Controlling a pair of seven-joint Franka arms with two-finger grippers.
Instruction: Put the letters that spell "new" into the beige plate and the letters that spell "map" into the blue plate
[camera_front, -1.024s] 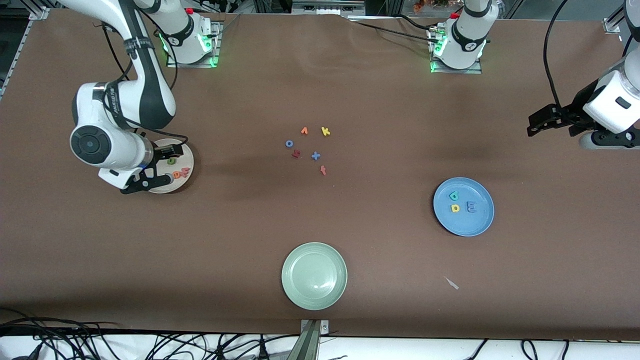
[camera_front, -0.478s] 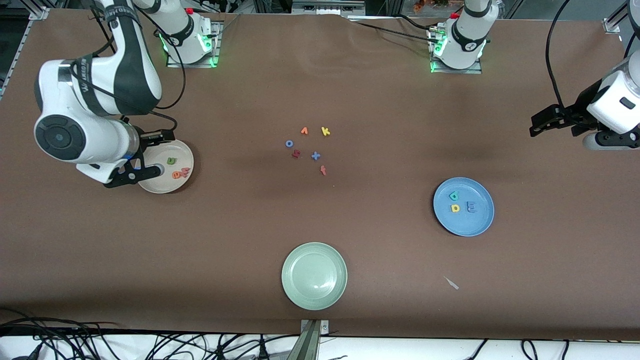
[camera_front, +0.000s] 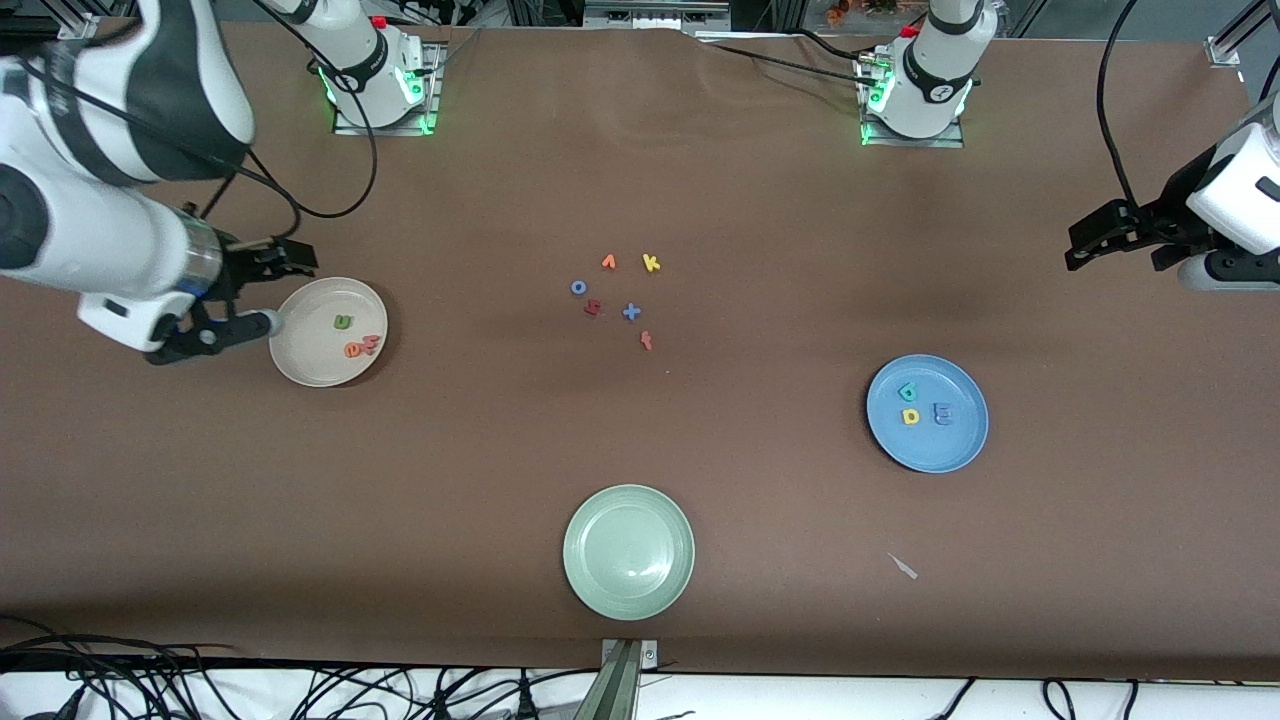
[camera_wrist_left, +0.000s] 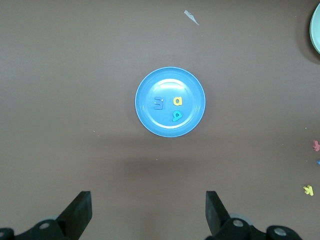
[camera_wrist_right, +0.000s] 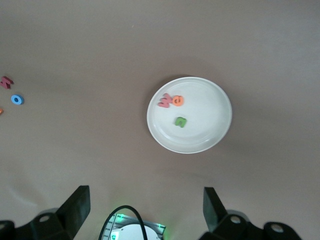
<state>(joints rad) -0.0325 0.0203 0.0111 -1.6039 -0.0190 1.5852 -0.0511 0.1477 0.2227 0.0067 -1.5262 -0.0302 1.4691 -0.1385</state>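
The beige plate (camera_front: 300, 350) (camera_wrist_right: 210, 117) lies toward the right arm's end of the table and holds the green "n" (camera_front: 343, 322) (camera_wrist_right: 180, 121), orange "e" (camera_front: 353, 350) (camera_wrist_right: 177, 100) and pinkish-red "w" (camera_front: 371, 344) (camera_wrist_right: 164, 101). The blue plate (camera_front: 930, 452) (camera_wrist_left: 189, 84) lies toward the left arm's end and holds the yellow "a" (camera_front: 908, 392) (camera_wrist_left: 176, 115), teal "p" (camera_front: 910, 416) (camera_wrist_left: 177, 101) and blue "m" (camera_front: 942, 413) (camera_wrist_left: 158, 103). My right gripper (camera_front: 283, 290) (camera_wrist_right: 145, 210) hangs open and empty over the table beside the beige plate's rim. My left gripper (camera_front: 1115, 245) (camera_wrist_left: 148, 210) hangs open and empty, high over the table's end.
Several loose letters sit mid-table, among them an orange "v" (camera_front: 608, 262), a yellow "k" (camera_front: 651, 263), a blue "o" (camera_front: 578, 287) and a blue "x" (camera_front: 631, 312). A pale green plate (camera_front: 628, 590) lies nearest the front camera. A small pale scrap (camera_front: 904, 566) lies nearer that camera than the blue plate.
The right arm has risen, gripper open and empty throughout. The left arm has crept slightly outward.
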